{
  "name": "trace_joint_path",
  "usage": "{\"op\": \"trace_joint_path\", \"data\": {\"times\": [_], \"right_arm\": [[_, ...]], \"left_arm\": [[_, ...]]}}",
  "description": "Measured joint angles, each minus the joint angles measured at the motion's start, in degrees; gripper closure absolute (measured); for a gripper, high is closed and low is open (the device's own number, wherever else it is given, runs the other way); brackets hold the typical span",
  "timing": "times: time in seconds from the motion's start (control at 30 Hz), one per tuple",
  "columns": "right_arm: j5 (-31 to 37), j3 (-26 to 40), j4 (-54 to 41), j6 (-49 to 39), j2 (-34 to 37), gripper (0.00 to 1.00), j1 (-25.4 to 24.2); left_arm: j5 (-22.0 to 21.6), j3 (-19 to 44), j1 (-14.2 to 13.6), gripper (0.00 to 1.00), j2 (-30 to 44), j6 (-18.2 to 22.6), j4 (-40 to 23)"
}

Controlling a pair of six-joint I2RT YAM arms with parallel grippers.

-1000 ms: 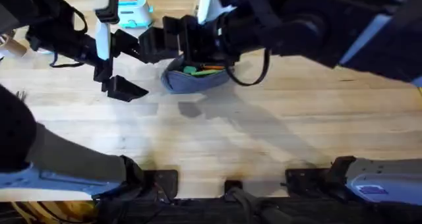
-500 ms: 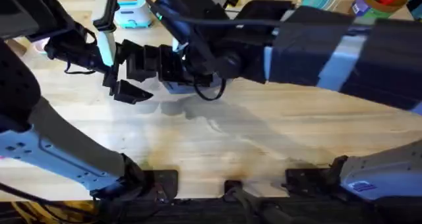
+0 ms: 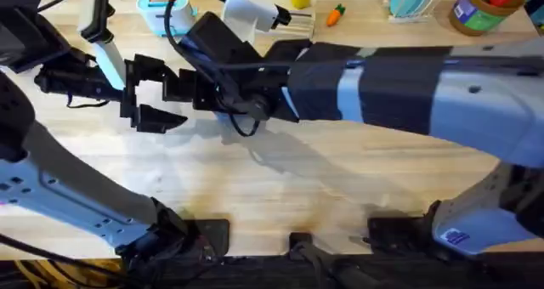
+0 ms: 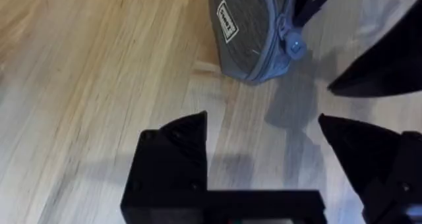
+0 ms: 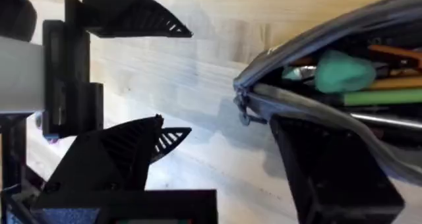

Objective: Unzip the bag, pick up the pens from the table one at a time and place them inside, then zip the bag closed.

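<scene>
Butcher-block table [image 3: 340,187], light planks, carries your whole working set. Left gripper [image 3: 149,93]: you see its black fingers spread wide apart over bare wood, holding nothing; in the left wrist view the rounded end of the bag [image 4: 247,33] lies just ahead of those fingers, apart from them, its zipper pull [image 4: 295,46] hanging at the tip and a small label on the fabric. Right gripper [image 5: 224,151]: your fingers stand open, one of them just beside the bag's [image 5: 343,72] open mouth, though you cannot tell whether it touches the fabric; nothing is clamped. Inside that mouth, just beyond the right fingers, you find the pens [image 5: 379,95], a green barrel and an orange one among them, plus a rounded teal-green piece. Left gripper sits close beside the right gripper, bag end beside them.
</scene>
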Motion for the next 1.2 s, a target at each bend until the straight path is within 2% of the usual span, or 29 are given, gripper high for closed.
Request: {"op": "trace_joint_path", "data": {"times": [0.17,0.2,0.37,0.8,0.83,0.93,0.97,1.2], "right_arm": [[2.50,0.00,1.40,0.17,0.81,0.006,0.09],[3.65,0.00,2.79,0.26,1.39,0.110,0.09],[4.72,0.00,3.56,0.50,2.83,0.391,0.09],[5.92,0.00,2.00,0.60,3.45,0.661,0.02],[6.07,0.00,1.51,0.61,3.47,0.701,-0.02],[6.22,0.00,0.44,0.80,3.56,0.917,-0.46],[6.18,0.00,0.42,1.01,3.69,0.955,-0.71],[6.14,0.00,0.51,1.46,3.85,0.968,-1.05]], "left_arm": [[0.55,-0.04,-0.21,0.007,0.00,1.36,0.07],[0.55,-0.39,-0.21,0.008,0.00,1.67,0.51],[0.55,-0.87,-0.21,0.007,0.02,1.96,0.89],[0.55,-1.09,-0.21,0.007,0.00,2.06,0.93],[0.55,-1.09,-0.21,0.007,0.02,2.06,0.91],[0.55,-1.08,-0.21,0.007,0.02,2.06,0.90],[0.55,-1.09,-0.21,0.007,0.00,2.06,0.90],[0.55,-1.09,-0.21,0.007,0.00,2.06,0.90]]}}
